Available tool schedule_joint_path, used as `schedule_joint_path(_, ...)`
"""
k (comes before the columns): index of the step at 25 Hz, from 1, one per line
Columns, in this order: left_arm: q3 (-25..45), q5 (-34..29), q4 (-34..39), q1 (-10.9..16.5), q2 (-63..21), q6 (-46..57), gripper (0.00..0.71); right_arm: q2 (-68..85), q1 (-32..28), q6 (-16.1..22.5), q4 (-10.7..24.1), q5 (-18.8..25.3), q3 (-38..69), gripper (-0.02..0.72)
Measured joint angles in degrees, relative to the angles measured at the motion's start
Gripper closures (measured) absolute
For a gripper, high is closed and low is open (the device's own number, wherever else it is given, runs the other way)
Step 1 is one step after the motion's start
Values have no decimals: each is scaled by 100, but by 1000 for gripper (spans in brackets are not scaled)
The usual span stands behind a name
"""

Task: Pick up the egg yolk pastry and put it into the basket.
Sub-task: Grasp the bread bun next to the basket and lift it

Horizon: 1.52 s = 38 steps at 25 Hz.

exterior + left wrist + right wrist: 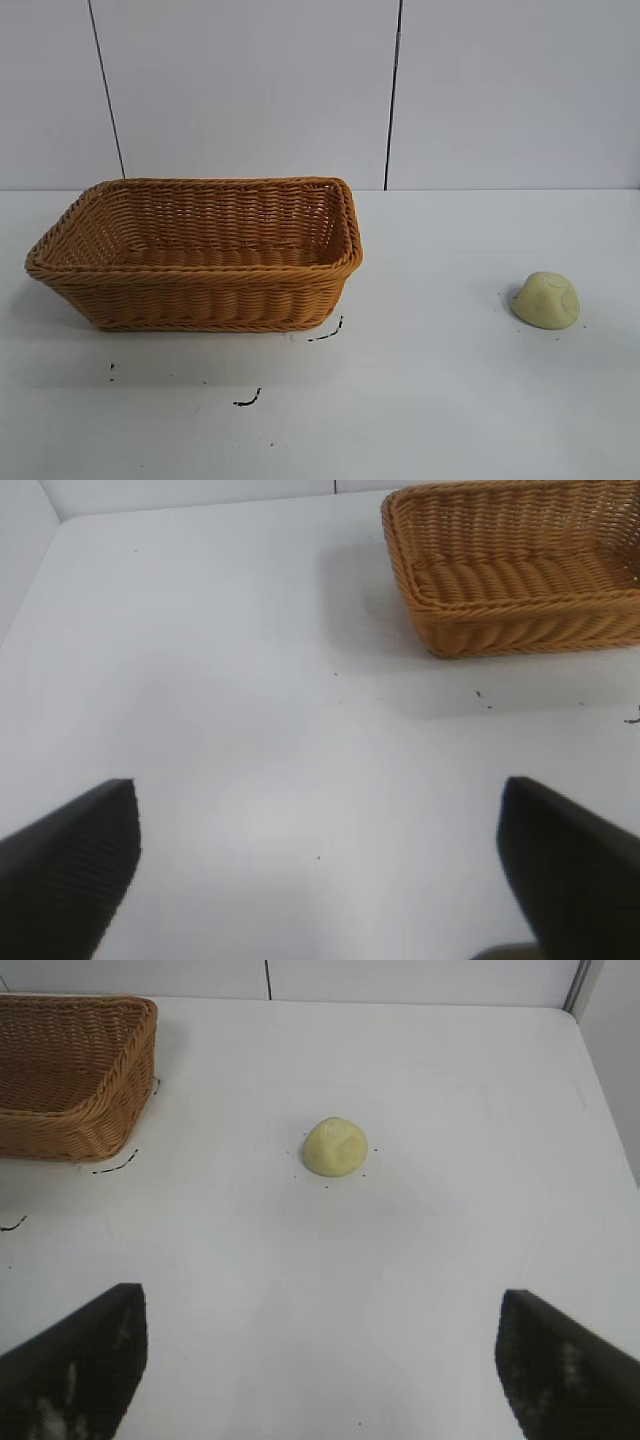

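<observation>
The left hand (320,865) was spread wide, its two dark, ribbed fingers (70,865) set far apart above bare table, holding nothing. The right hand (320,1360) was likewise spread wide, with two dark fingers (75,1365) whose pads carried pale scuffs, and it too held nothing. Neither hand appeared in the exterior view.

Ahead of the right hand, well apart from its fingers, lay the small, pale yellow-cream, dome-shaped egg yolk pastry (335,1146) with a matte surface. It rested on the flat white table (450,1090), clear of both fingers and touching no other object. In the exterior view the egg yolk pastry (547,300) sat on the right side of the table (450,400), tilted so that part of its flat underside faced the camera.

The large, rectangular, orange-brown woven wicker basket (200,255), with flared sides and a braided rim, stood upright on the left half of the table, well apart from the pastry. Its interior held nothing visible. In the left wrist view the basket (515,570) stood ahead of the left hand and off to one side, clear of both fingers. In the right wrist view one corner of the basket (70,1075) showed, off to the side of the pastry.

Short black marks (247,400) lay on the table surface just beside the basket's near corner. Behind the table stood a pale panelled wall (250,90) with thin dark vertical seams
</observation>
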<state>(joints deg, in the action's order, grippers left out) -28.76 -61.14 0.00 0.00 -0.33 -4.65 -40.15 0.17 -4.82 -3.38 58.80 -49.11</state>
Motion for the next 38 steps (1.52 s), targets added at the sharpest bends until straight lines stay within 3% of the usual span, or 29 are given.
schedule_joint_path(10,0,0,0,0,0,0,14,-4294,0,0,-24,-18,-2624,8)
schedule_joint_path(18,0,0,0,0,0,0,14,-6534,0,0,-24,-18,-4060,8)
schedule_joint_path(30,0,0,0,0,0,0,14,-7795,501,-109,-12,-122,-4297,8)
schedule_joint_path(38,0,0,0,0,0,0,14,-8551,490,139,166,-76,-4297,8)
